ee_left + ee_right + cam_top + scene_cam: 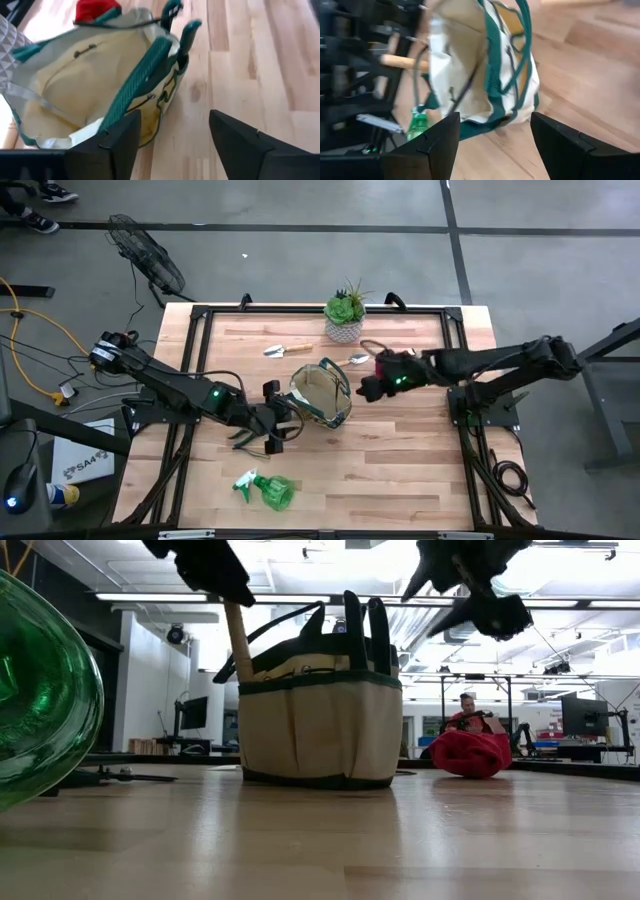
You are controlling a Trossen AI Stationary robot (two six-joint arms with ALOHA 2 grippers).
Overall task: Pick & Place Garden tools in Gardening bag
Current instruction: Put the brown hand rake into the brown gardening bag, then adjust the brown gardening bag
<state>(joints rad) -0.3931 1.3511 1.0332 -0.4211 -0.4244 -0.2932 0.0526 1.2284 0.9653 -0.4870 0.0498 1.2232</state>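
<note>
The bag [322, 392] sits about mid-table, a bit toward the far edge. It's a round soft khaki tote with dark green trim around the rim and base and green webbing loop handles sticking up. From the low view it stands upright, mouth open, pockets around the outside. A wooden handle [238, 640] pokes up at its rim, leaning against the side that's on the left in that view.

The left gripper [283, 423] is just beside the bag on the side nearer the left edge. In its wrist view the fingers [112, 145] are spread wide with nothing between them, just bare wood and the bag's rim past them.

The right gripper [368, 388] is close to the bag on the opposite side. Its fingers [432, 142] are also parted and empty, pointing at the bag's open mouth.

Still out on the table: a green spray bottle [268, 489] lying near the front edge, a trowel [286, 349] with a wooden handle near the far edge, and another metal tool [358, 359] next to it, closer to the right arm. A red piece [471, 754] lies beyond the bag. A succulent [345, 316] in a white patterned pot stands at the far edge.
</note>
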